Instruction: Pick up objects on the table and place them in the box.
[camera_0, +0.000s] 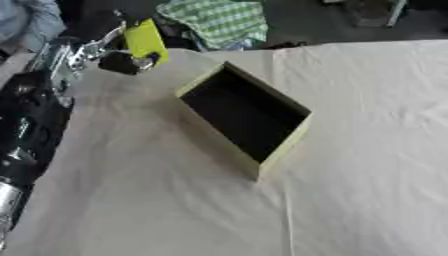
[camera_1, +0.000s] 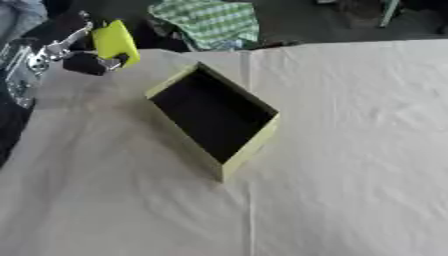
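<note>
The left hand (camera_0: 122, 61) grips a yellow object (camera_0: 145, 41), raised near the far left edge of the cloth-covered surface (camera_0: 367, 150), to the left of the open box (camera_0: 282, 142).

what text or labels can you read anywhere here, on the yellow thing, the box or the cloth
None can be read.
Yellow object, held in the left hand: plain yellow face, no print visible.
Box: pale walls and dark inside, no marking visible.
White table cloth: blank.
Green checked cloth beyond the table: pattern only, no words.
</note>
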